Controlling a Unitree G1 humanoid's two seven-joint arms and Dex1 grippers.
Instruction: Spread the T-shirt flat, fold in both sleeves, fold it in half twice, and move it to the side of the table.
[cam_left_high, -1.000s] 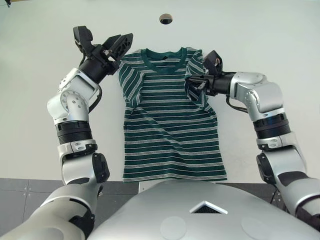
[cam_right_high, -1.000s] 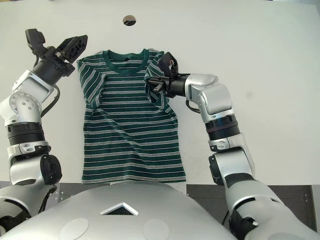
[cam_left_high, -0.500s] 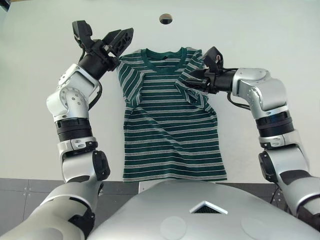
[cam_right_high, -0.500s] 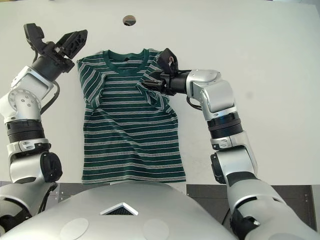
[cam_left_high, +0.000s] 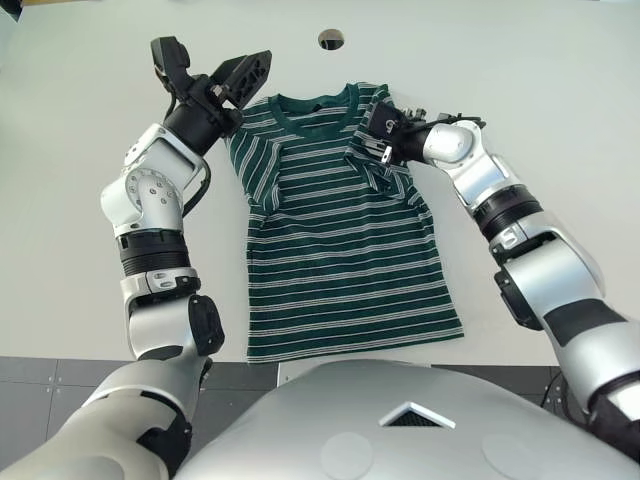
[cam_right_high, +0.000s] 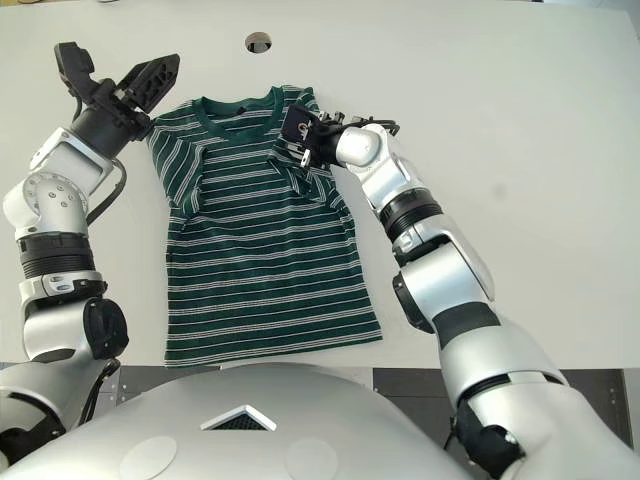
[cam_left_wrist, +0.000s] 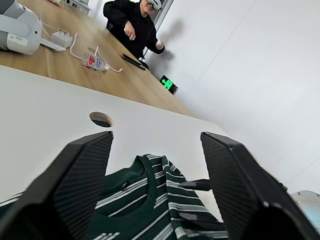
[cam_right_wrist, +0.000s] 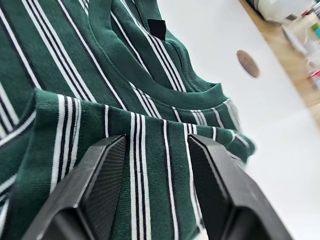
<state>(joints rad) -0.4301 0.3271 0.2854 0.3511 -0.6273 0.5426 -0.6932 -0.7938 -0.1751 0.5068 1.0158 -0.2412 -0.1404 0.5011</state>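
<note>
Green striped T-shirt (cam_left_high: 340, 260) flat on white tabletop (cam_left_high: 560, 120), collar far. Right gripper (cam_left_high: 380, 137): fingers part open at right sleeve (cam_left_high: 377, 178), bunched inward over chest for sleeve fold. Left gripper (cam_left_high: 212, 68): fingers wide, raised beside far-left shoulder, clear of cloth.

Round dark hole (cam_left_high: 331, 39) in white worktop (cam_left_high: 540, 70), brown wooden table (cam_left_wrist: 60, 75) beyond, white rounded device (cam_left_wrist: 17, 32) and flat dark phone (cam_left_wrist: 132, 61) on it

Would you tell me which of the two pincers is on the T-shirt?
The right pincer, at the folded sleeve beside the collar; the left pincer hovers open by the other shoulder.
</note>
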